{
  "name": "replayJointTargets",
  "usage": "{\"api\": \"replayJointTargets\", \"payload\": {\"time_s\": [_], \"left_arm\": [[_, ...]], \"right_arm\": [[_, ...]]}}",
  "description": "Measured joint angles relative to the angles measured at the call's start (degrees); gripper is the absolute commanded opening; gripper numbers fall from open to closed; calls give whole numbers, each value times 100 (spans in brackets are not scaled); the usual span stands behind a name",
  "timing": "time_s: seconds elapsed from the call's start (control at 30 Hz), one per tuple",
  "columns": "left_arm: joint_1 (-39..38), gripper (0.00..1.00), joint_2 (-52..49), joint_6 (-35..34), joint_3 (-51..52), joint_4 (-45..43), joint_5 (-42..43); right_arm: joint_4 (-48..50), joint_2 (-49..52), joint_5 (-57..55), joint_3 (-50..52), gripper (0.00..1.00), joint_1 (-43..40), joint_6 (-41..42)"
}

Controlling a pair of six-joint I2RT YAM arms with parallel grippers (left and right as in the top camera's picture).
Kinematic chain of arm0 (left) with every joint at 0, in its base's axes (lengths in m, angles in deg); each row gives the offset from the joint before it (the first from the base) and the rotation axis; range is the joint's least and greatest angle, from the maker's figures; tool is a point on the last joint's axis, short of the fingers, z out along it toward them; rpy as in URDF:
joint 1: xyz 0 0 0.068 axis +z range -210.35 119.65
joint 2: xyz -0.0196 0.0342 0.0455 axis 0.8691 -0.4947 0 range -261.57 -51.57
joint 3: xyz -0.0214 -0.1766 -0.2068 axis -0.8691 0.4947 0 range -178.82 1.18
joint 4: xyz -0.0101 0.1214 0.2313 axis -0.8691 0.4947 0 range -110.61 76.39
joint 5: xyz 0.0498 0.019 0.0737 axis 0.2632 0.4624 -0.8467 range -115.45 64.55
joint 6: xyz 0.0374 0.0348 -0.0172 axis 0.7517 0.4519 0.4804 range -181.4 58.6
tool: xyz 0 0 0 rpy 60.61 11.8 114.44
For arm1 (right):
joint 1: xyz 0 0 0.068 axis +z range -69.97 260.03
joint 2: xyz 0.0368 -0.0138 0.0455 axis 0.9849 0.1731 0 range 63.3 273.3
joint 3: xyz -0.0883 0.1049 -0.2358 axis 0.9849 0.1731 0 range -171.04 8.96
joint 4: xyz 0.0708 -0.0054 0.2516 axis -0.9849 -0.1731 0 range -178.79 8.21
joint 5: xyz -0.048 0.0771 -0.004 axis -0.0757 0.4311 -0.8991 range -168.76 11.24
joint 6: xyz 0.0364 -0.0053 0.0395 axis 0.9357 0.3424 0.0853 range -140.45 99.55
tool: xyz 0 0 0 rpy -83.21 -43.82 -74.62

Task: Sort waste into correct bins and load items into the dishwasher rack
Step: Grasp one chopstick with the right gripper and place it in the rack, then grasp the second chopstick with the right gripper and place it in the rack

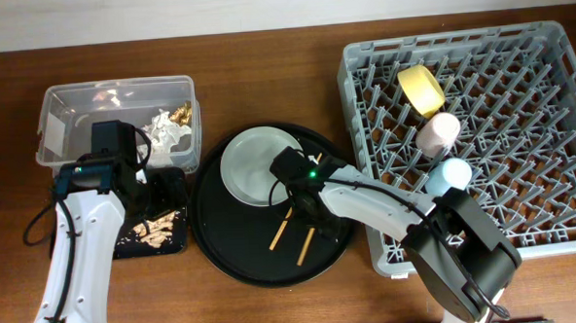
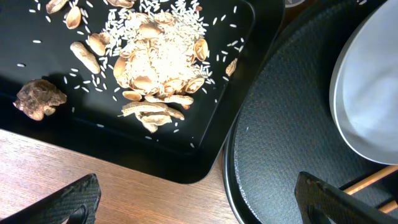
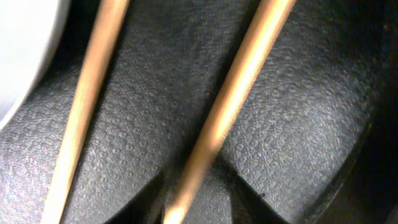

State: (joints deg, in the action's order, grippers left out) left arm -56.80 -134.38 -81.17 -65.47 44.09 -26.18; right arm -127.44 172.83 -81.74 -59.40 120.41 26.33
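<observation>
tub: tissue, foil inside | left arm angled up-right, left gripper spread wide, empty, over black tray corner; scraps in it | round tray: plate, chopsticks | right arm stretched left, right gripper low over chopsticks, fingers unclear | rack: bowl, cups

Tub back-left, prob. w/ tissue, scraps in tray before it, plate & chopsticks on round tray, rack right
</observation>
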Motion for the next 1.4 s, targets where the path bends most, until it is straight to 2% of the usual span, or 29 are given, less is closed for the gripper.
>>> {"api": "replayJointTargets", "payload": {"time_s": [0.17, 0.3, 0.43, 0.57, 0.67, 0.8, 0.9, 0.93, 0.97, 1.03, 1.27, 1.4], "left_arm": [[0, 99, 0, 0, 0, 22, 0], [0, 99, 0, 0, 0, 31, 0], [0, 99, 0, 0, 0, 44, 0], [0, 99, 0, 0, 0, 48, 2], [0, 99, 0, 0, 0, 44, 0], [0, 99, 0, 0, 0, 46, 0], [0, 99, 0, 0, 0, 39, 0], [0, 99, 0, 0, 0, 42, 0], [0, 99, 0, 0, 0, 44, 2], [0, 99, 0, 0, 0, 46, 2], [0, 99, 0, 0, 0, 46, 0], [0, 99, 0, 0, 0, 46, 0]], "right_arm": [[0, 0, 63, 0, 4, 0, -9], [-140, 7, 87, -98, 4, 0, -7], [-713, -96, 109, -468, 4, -144, -184], [-1867, -1027, 131, -1499, 4, -1054, -1390], [-2356, -1294, 131, -1853, 4, -1766, -2293], [-2400, -1279, 129, -1639, 4, -2603, -3069], [-2114, -1272, 133, -1165, 4, -2662, -3510], [-2044, -1272, 146, -1062, 9, -2662, -3615], [-1939, -1272, 199, -964, 29, -2662, -3692], [-1858, -1272, 291, -874, 38, -2662, -3827], [-2118, -1272, 424, -1161, 43, -2621, -3644], [-2028, -1274, 616, -1451, 48, -1777, -3156]]}}
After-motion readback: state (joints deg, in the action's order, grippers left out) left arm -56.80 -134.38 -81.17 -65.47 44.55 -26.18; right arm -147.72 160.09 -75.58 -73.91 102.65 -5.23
